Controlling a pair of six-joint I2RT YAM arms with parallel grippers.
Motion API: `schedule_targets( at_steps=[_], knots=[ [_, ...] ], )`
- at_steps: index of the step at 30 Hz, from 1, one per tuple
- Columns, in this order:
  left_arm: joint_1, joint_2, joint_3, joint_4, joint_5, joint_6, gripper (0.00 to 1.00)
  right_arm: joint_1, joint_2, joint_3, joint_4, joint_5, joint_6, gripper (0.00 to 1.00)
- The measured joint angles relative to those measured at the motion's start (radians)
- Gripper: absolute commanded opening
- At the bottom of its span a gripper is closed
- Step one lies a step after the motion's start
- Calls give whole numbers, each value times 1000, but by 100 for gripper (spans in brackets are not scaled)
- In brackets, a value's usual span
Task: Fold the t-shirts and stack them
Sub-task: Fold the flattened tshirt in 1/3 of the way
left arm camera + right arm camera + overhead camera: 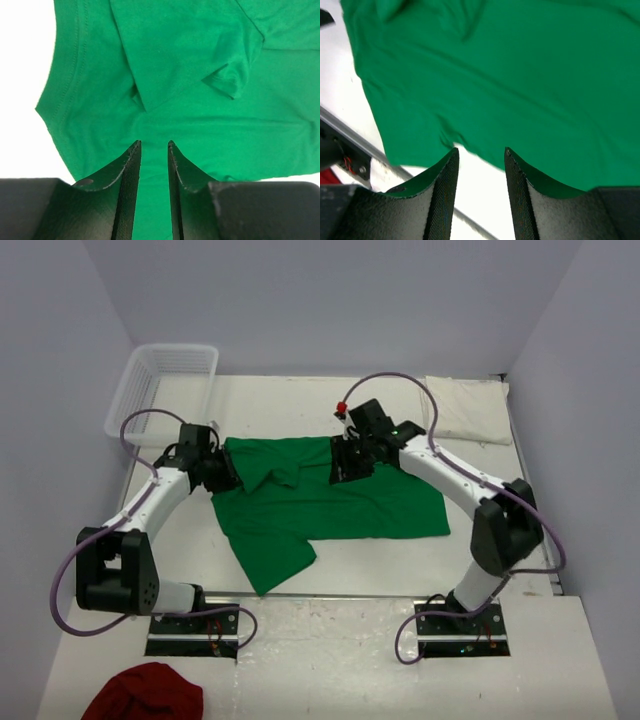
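Parted at left fingers (127, 190) and right fingers (442, 200), gripping nothing. Pinch green t-shirt (330, 510) edge, lift level, fold across its middle.

You see a plain bright green t-shirt (330, 505), its hem stitched in matching green, and a cream-white t-shirt (465, 410). The table (400, 565) is white. The basket (160, 385) is a translucent whitish lattice. The cloth (145, 695) is dark red. Your arms (150, 505) are white with black joints, the cables (70, 580) are purple, and the fingers (127, 200) are black and finely ribbed.
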Motion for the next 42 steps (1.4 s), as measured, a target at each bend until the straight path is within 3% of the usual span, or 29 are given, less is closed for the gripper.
schedule_targets(
  at_steps=[10, 18, 42],
  knots=[
    [-33, 71, 121, -17, -90, 55, 32, 62, 414, 424, 45, -94, 33, 45],
    [-47, 130, 150, -32, -104, 56, 31, 99, 661, 667, -5, -103, 33, 44],
    [-50, 61, 191, -35, -54, 58, 32, 130, 720, 675, -93, -11, 37, 41]
  ],
)
